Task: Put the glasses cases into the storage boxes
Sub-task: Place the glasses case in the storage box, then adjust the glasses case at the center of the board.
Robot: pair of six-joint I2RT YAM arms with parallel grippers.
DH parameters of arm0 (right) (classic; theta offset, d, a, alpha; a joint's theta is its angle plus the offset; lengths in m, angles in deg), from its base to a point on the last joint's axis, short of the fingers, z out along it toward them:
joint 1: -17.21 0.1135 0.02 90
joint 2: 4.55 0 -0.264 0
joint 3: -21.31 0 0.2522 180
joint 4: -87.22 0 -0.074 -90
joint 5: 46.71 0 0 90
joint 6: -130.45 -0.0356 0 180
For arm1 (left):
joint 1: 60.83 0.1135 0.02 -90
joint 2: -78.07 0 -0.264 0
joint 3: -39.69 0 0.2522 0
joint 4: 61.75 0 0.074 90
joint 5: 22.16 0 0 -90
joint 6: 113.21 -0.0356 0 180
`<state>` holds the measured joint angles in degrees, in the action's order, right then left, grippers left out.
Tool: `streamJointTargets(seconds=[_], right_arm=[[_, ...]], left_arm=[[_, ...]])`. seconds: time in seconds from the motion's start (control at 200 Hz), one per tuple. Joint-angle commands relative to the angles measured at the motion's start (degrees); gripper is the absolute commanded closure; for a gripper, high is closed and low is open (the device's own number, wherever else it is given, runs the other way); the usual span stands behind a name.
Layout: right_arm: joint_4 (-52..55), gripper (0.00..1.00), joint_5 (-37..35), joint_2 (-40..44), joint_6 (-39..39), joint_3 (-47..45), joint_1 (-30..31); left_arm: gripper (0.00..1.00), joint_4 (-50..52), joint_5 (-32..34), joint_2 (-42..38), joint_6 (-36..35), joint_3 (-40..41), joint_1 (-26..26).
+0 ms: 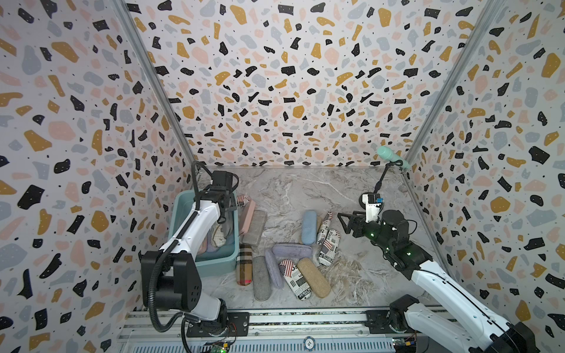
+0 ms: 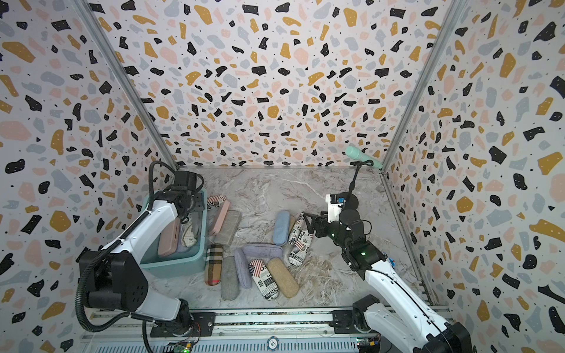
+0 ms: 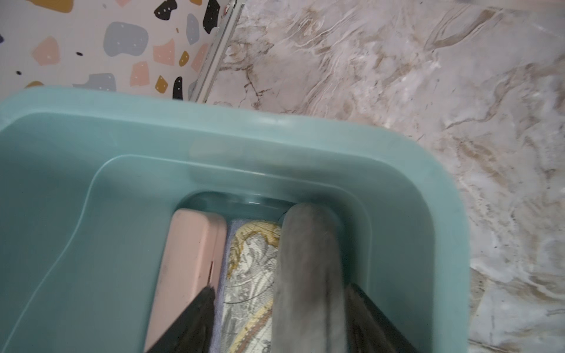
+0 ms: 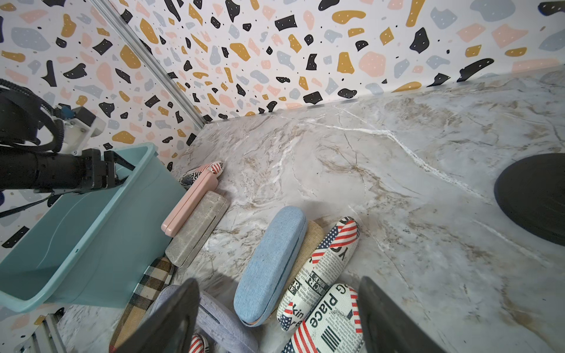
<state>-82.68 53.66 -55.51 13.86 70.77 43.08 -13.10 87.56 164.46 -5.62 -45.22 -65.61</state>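
The left pincer (image 3: 281, 286) hung inside the teal-green rectangular plastic tub (image 3: 275, 122), its fingers apart and wider than the grey felt oblong case (image 3: 308, 269) between them. One finger stood clear of that case, so it looked released rather than gripped. The case lay lengthwise against the tub's wall, beside a cream map-printed case (image 3: 253, 259) and a pink hard-shell case (image 3: 189, 250).

The step in hand seemed to be the drop and the retreat. To do it well, the fingers should stay spread and rise straight up, so that neither one drags the grey case or catches the rim. Keeping the cases in parallel rows would save room for the many others on the marble-patterned desk (image 4: 367, 159).

The right pincer (image 4: 278, 279) hovered, fingers apart and empty, to the right of the light blue fabric case (image 4: 269, 266). Gripping that case across its narrow width looked the safest hold.
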Motion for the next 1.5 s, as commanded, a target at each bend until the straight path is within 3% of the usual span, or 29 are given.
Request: streamJointTargets(seconds=[0.0, 0.18, 0.33, 0.561, 0.736, 0.871, 1.041, 1.371, 1.497], right_arm=[[1.4, 0.18, 0.2, 1.6, -0.3, 0.5, -0.2], [2.8, 0.18, 0.2, 2.5, -0.3, 1.5, -0.2], [5.3, 0.19, -1.4, 1.3, -0.1, 2.8, -0.2], [15.6, 0.27, -5.8, -5.6, -0.4, 5.3, -0.2], [16.9, 0.24, -3.3, -8.3, -3.0, 2.3, 0.5], [15.5, 0.15, -4.8, -11.0, -5.8, 0.3, 4.4], [14.2, 0.11, -6.6, -17.0, -10.5, 0.2, 10.5], [14.0, 0.07, -11.2, -28.7, -16.5, 1.9, 16.6], [16.5, 0.14, -17.2, -30.4, -17.0, 2.1, 16.6]], left_arm=[[0.19, 0.6, -2.9, -0.8, -0.1, -3.7, -0.5], [0.2, 0.9, -5.0, -5.6, 0.4, -7.6, -0.5], [0.21, -3.3, -10.7, -11.3, 1.7, -8.5, -0.5], [0.31, -29.2, -26.1, -19.2, 13.6, 0.8, -1.3], [0.35, -39.8, -31.6, -14.2, 19.2, 0.7, -5.3], [0.36, -39.6, -34.7, -7.8, 17.8, -3.5, -10.7], [0.35, -41.6, -37.6, -4.5, 14.4, -0.6, -16.4], [0.33, -43.8, -37.0, -7.1, 15.1, 5.9, -16.7], [0.33, -44.5, -36.6, -8.2, 15.1, 7.0, -16.7]])
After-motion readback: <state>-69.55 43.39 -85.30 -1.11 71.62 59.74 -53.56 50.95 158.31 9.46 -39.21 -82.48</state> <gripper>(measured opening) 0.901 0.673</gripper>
